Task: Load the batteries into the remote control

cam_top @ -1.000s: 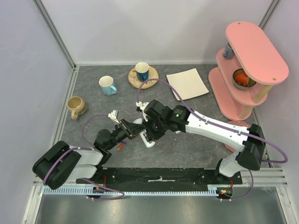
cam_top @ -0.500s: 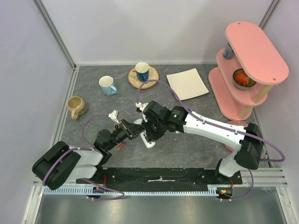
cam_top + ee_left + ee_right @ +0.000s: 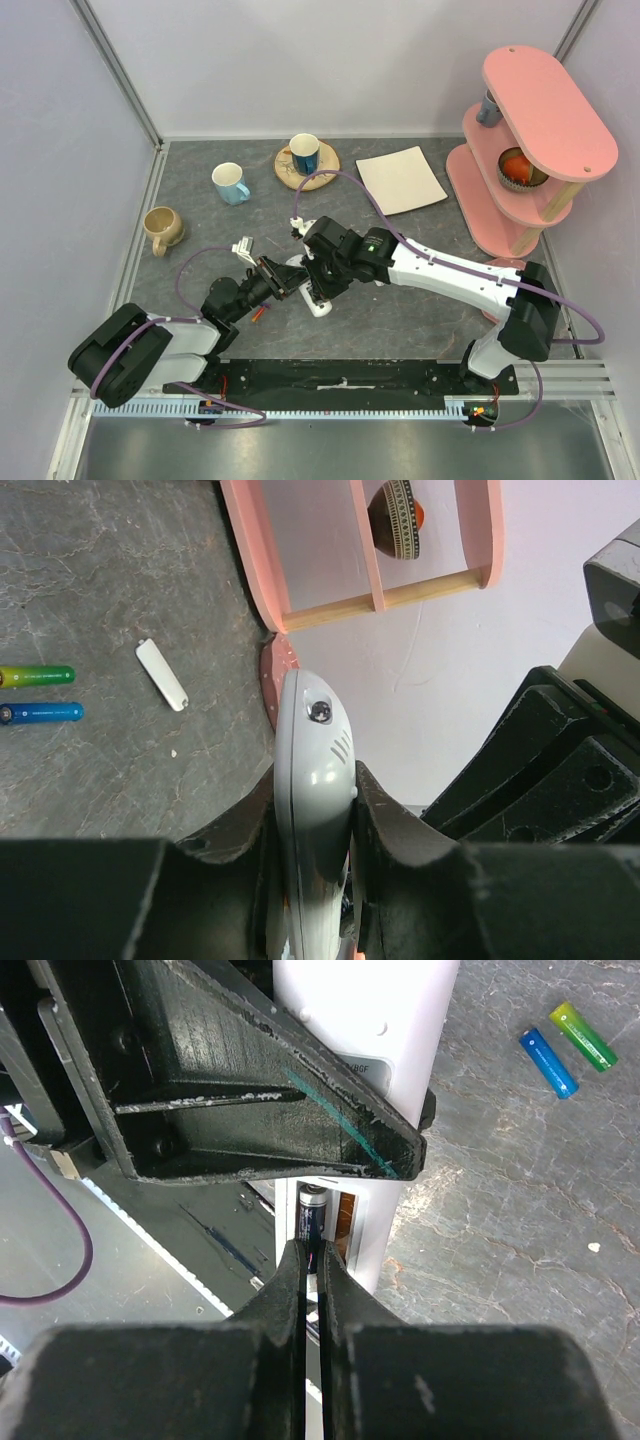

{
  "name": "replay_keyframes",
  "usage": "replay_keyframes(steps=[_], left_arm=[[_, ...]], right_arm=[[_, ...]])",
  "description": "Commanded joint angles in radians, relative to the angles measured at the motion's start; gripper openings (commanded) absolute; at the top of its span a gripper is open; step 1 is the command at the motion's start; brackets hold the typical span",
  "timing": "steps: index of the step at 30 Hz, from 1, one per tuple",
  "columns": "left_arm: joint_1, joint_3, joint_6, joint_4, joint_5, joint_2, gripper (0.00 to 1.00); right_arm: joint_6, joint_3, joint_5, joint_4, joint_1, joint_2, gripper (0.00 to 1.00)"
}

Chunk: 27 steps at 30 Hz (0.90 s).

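The white remote control (image 3: 312, 770) stands on edge between my left gripper's (image 3: 315, 780) jaws, which are shut on it. In the right wrist view its open battery bay faces me, with a dark blue-purple battery (image 3: 312, 1215) lying in one slot. My right gripper (image 3: 312, 1250) is shut, its tips right at the near end of that battery. A green battery (image 3: 583, 1036) and a blue battery (image 3: 549, 1062) lie loose on the table. From above, both grippers meet over the remote control (image 3: 318, 303), and a red-orange battery (image 3: 258, 314) lies beside the left arm.
A small white cover strip (image 3: 162, 675) lies near the loose batteries. At the back stand a beige mug (image 3: 163, 229), a white-blue mug (image 3: 231, 183), a blue mug on a wooden coaster (image 3: 304, 153) and a square white plate (image 3: 401, 180). A pink shelf stand (image 3: 530, 130) is at the right.
The right arm's wrist has edged slightly left toward the remote control. The left arm and the remote have stayed put.
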Motion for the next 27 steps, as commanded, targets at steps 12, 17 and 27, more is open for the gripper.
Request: replay_keyframes(steps=[12,17,27], left_arm=[[-0.017,-0.017,-0.012,0.292,0.008,-0.042,0.02],[-0.017,-0.019,-0.010,0.292,0.007,-0.042,0.02],[-0.017,-0.020,-0.007,0.292,0.002,-0.042,0.02]], right_arm=[[0.029,-0.022,0.001,0.079,0.003,0.023,0.22],[0.026,-0.019,-0.006,0.076,0.003,0.017,0.24],[0.011,0.000,0.009,0.031,0.003,0.003,0.30]])
